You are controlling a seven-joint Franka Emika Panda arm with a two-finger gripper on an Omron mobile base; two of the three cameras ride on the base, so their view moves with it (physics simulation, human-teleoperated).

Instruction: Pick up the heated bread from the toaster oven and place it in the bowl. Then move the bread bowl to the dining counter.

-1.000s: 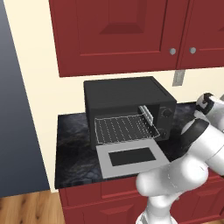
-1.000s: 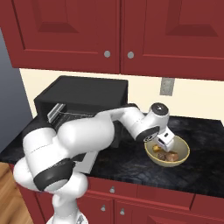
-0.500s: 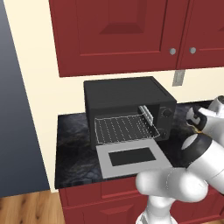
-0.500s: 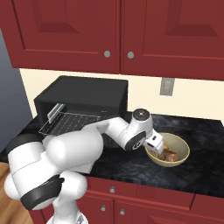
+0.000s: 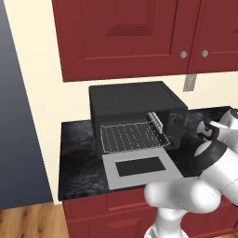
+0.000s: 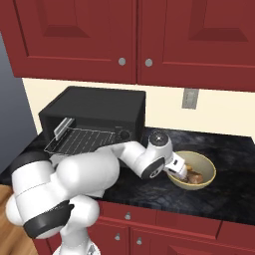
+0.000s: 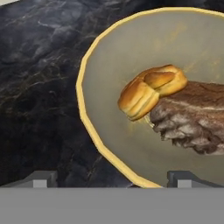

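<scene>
White arm bent low, hand open, at bowl rim

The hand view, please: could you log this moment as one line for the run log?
gripper: open, astride bowl rim | heated bread: in bowl, beside brown piece | toaster oven: door down, rack bare

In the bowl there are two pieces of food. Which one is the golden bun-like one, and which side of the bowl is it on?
The heated bread, small, rounded, golden-orange. In the hand view it lies left of the brown, rough flat piece, touching it.
</scene>
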